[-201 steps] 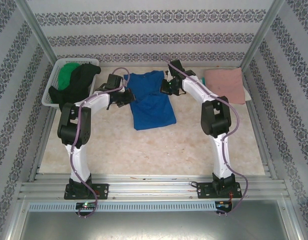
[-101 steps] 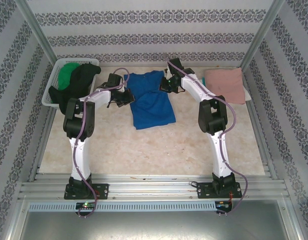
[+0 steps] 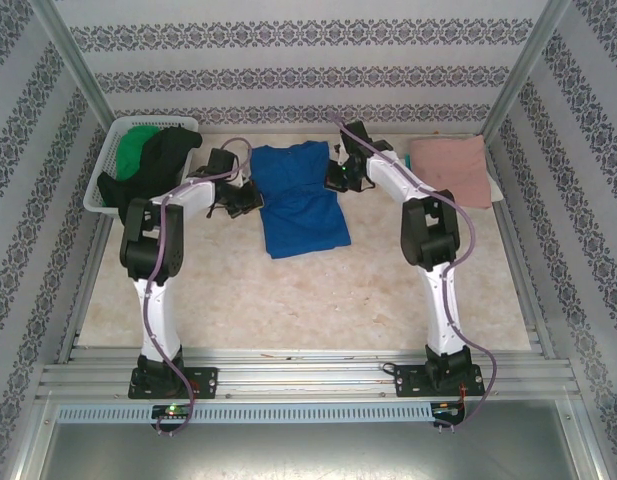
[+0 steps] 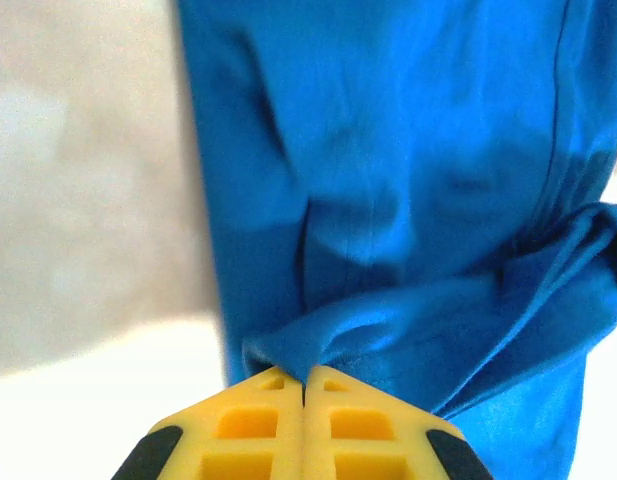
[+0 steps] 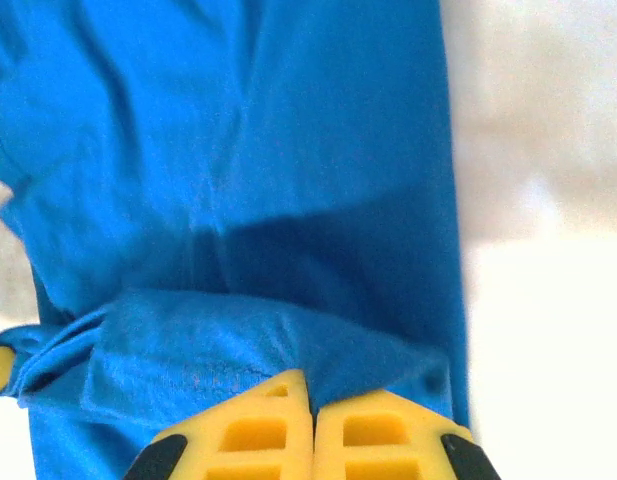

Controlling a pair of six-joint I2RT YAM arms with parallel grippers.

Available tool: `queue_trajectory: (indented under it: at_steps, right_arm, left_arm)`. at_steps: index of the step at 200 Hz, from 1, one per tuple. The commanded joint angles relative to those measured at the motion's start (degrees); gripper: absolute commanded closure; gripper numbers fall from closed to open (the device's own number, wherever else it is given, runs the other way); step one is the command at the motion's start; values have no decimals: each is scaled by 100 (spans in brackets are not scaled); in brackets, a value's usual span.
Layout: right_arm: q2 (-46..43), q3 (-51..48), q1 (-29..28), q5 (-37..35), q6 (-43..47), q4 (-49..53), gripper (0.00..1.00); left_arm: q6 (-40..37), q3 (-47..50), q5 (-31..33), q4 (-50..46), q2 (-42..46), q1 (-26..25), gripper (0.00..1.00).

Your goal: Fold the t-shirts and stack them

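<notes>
Left hand (image 4: 304, 385) and right hand (image 5: 313, 390) pinch opposite edges of the blue shirt (image 3: 306, 215), far-centre on the table (image 3: 318, 290); bites look thin, so an uneven lift could slip one, skewing the fold.

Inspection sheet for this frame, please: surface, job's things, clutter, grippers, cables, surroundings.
Surface: pale marbled table.
Job's things: blue t-shirt spread at far centre; pink t-shirt folded at far right; black t-shirt and green t-shirt heaped in the white basket, far left.
Clutter: nothing seen.
Grippers: left gripper and right gripper each shut on a side edge of the blue t-shirt.
Cables: purple cable along each arm.
Surroundings: patterned walls.
</notes>
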State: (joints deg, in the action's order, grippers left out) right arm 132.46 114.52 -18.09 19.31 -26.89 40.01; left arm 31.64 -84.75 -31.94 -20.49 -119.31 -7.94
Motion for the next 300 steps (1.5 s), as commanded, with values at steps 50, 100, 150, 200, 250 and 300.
queue_trajectory:
  at_steps: [50,100,150,200,250,300]
  right_arm:
    - [-3916,-3550,-742,-623,-97,-672,100]
    - [-6511,-5707,-1327,-1190,-623,-644,100]
    - [-6668,-6031,-1364,-1223,-683,-696,100]
    - [-4534,-4555,-699,-825,-116,-846,100]
    - [-2372,-2553,-300,-424,105,-538,100]
    - [-1004,-1170,-16,-94,131,-298,99]
  left_arm:
    - [219,2428,80,177,3566,-903,100]
    - [980,3976,905,-103,6047,-1857,100]
    - [1114,4373,1164,415,5994,-2019,100]
    - [520,3062,814,648,3841,-1449,100]
    - [180,1857,236,635,2088,-704,100]
    - [29,818,-23,420,748,-408,100]
